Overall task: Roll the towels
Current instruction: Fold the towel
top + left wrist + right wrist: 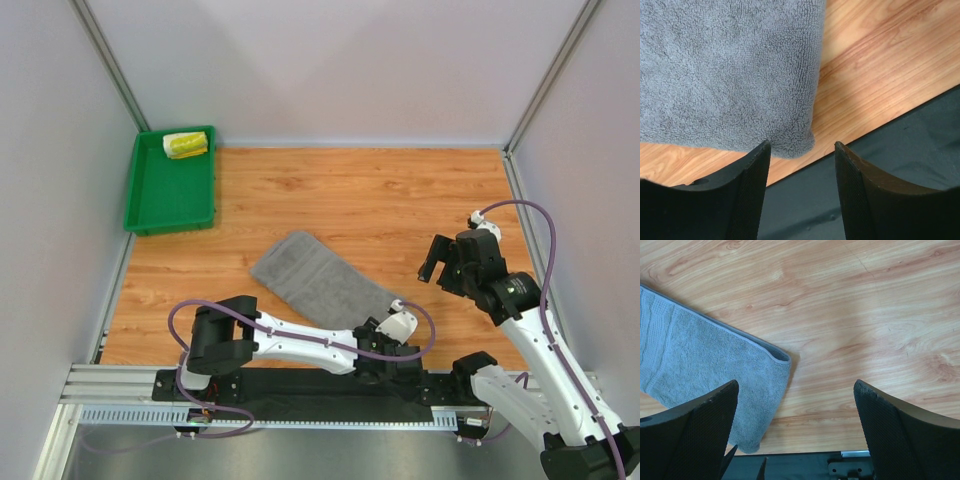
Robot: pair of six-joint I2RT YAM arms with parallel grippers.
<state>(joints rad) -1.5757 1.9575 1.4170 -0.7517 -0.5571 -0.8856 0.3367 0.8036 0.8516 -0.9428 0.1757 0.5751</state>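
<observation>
A grey towel (320, 280) lies flat and folded on the wooden table, set at a slant. Its near corner (790, 140) sits just ahead of my left gripper (801, 145), which hangs low over the table's near edge. That gripper (383, 322) is open, and nothing is between its fingers. My right gripper (438, 272) hovers to the right of the towel, wide open and empty. In the right wrist view the towel's end (705, 365) lies to the left of the right gripper (796, 383). A rolled white-yellow towel (185, 145) rests in the tray's far corner.
A green tray (165, 195) stands at the back left against the wall. A black mat (900, 165) and a metal rail (110, 385) run along the near edge. Grey walls close in the table on three sides.
</observation>
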